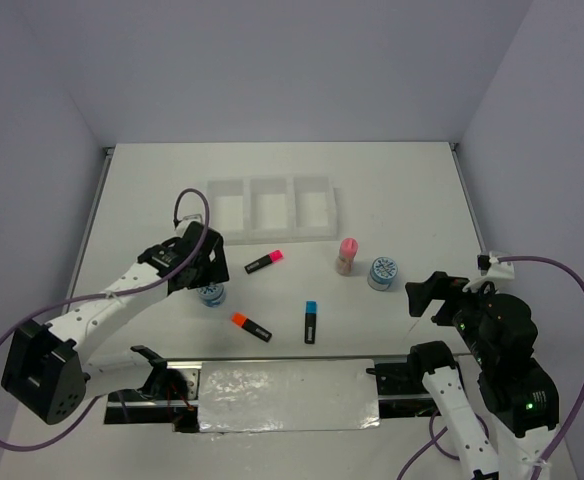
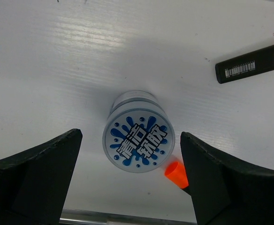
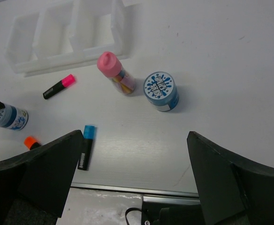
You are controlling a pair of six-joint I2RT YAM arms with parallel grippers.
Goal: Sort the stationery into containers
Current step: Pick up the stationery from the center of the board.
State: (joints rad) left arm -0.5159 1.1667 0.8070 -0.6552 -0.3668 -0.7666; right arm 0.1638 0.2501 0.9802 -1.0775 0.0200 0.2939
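My left gripper [image 1: 208, 272] is open and hovers over one blue-and-white jar [image 1: 212, 294]. In the left wrist view that jar [image 2: 138, 136] stands on the table between and just ahead of the spread fingers [image 2: 38, 178], untouched. My right gripper [image 1: 424, 295] is open and empty, near the second jar [image 1: 382, 272], which also shows in the right wrist view [image 3: 160, 90]. The tan pink-capped cylinder [image 1: 347, 256] stands beside that jar. The pink-capped marker [image 1: 265, 262], orange-capped marker [image 1: 251, 326] and blue-capped marker [image 1: 311, 321] lie on the table. The white three-compartment tray [image 1: 270, 236] holds nothing.
The tray sits at the middle back of the white table. A metal strip [image 1: 282, 395] runs along the near edge between the arm bases. A purple cable [image 1: 187, 205] loops over the left wrist. Grey walls close in the sides and back.
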